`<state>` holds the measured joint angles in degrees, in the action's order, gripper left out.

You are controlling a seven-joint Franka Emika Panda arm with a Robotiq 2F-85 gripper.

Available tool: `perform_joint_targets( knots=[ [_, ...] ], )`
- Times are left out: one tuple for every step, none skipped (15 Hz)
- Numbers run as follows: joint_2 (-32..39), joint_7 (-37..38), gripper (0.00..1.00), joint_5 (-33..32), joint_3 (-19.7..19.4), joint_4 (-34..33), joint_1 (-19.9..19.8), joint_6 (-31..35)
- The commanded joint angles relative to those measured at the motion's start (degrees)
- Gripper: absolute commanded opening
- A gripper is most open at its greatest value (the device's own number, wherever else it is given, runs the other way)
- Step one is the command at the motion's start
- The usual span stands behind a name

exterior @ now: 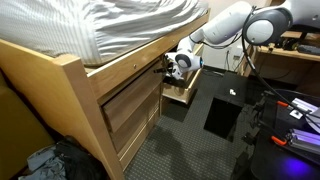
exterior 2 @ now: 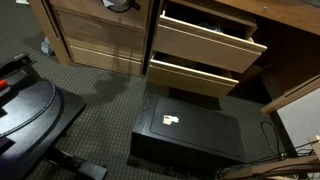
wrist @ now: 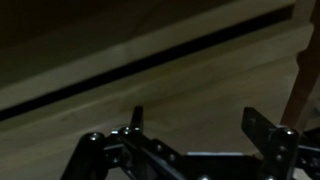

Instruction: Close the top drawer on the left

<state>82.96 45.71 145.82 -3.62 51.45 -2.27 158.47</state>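
While the wrist view shows only the claw (wrist: 198, 118), spread wide and empty before a wooden panel (wrist: 150, 75), an exterior view places it at the top left drawer (exterior: 128, 92) under the bed (exterior: 120, 25). Two neighbouring drawers (exterior 2: 205, 42) stand pulled out, some contents visible in the upper one. A black box (exterior 2: 190, 130) lies on the carpet (exterior 2: 100, 100) below them.

No legible text or labels anywhere

Your arm (exterior: 228, 24) comes in from 2 o'clock in an exterior view and stretches toward the centre. Its wrist bends so that your gripper (exterior: 177, 66) points toward 8 o'clock. In the wrist view the fingers (wrist: 136, 120) rise from 6 o'clock, spread wide apart.
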Motion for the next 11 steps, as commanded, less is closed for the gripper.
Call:
perform_joint_targets(
  knots=[
    [-0.41, -3.34, 1.0, -2.41, 5.73, -1.66, -2.96, 1.5],
    [-0.47, -2.9, 1.0, -2.49, 5.82, -2.35, -2.7, 1.51],
    [-0.42, -2.78, 1.0, -2.47, 5.85, -2.63, -2.54, 1.53],
    [-2.15, 8.88, 1.0, -10.34, 1.92, 2.48, 0.42, 2.13],
    [-3.23, 12.92, 1.0, -15.71, 2.68, 5.73, -0.05, 1.49],
    [-3.8, 18.23, 1.0, -21.34, 2.42, 8.02, -0.14, 0.9],
    [-4.05, 23.35, 1.0, -26.88, 2.13, 9.77, -0.24, 0.94],
    [-4.33, 29.12, 1.0, -32.42, 1.52, 11.41, 0.36, 0.55],
    [-4.5, 34.41, 1.0, -37.45, 1.89, 12.05, 1.4, 2.57],
    [-0.49, 26.87, 1.0, -34.24, 5.58, 5.48, -1.98, 2.76],
    [-0.33, 29.14, 1.0, -36.44, 5.76, 5.86, -1.9, 2.85]
  ],
)
